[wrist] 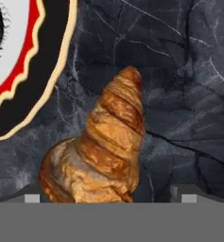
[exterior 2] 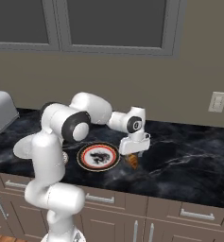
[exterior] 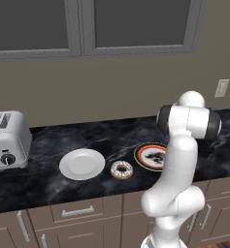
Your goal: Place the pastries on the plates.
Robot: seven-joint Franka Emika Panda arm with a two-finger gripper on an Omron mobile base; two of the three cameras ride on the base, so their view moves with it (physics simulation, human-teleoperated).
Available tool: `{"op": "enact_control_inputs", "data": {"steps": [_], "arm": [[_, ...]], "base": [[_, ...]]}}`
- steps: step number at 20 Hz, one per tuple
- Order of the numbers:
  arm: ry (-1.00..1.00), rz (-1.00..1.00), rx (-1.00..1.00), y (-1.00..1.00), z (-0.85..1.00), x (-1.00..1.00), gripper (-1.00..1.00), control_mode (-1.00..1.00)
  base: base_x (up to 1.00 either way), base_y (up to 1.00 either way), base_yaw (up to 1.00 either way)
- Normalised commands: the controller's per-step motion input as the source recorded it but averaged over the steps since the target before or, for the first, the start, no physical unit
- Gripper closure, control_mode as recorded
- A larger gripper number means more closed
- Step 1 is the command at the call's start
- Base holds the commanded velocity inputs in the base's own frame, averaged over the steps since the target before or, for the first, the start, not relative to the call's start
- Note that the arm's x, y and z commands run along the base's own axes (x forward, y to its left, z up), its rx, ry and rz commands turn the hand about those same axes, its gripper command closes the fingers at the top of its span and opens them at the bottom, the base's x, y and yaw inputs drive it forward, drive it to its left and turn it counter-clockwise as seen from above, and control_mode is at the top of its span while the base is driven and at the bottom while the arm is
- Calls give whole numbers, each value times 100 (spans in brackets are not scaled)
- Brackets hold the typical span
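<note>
- Straddling the croissant [wrist: 101, 151], the gripper [exterior 2: 133, 156] hangs with fingers spread wide, gripping nothing.
- The croissant lies on the worktop [exterior 2: 179, 156] near its front edge, its long axis running away from the fingertips and slightly tilted.
- The patterned plate [exterior 2: 98, 157] sits just beside it.
- Further along that front edge lie the iced donut [exterior: 121, 170] and the white plate [exterior: 82, 163].

The dark marbled table [exterior: 102, 138] carries a toaster [exterior: 7, 139] at nine o'clock, then white plate [exterior: 82, 163], donut [exterior: 121, 170], patterned plate [exterior 2: 98, 157], and croissant [exterior 2: 132, 162] at three o'clock.
</note>
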Motion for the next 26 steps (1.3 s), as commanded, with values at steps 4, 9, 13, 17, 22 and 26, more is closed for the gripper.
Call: {"op": "enact_control_inputs", "data": {"steps": [4,9,13,17,22,26], "arm": [[2,3,0,79,-100,-100,-100,-100],[0,8,1,100,-100,-100,-100,-100],[-9,15,8,76,-85,-73,100,-100],[-8,9,18,-2,23,-23,100,-100],[10,2,28,-10,100,0,100,-100],[27,2,22,26,100,9,100,-100]], "base": [[0,0,0],[0,0,0],[0,0,0],[0,0,0],[0,0,0],[0,0,0]]}}
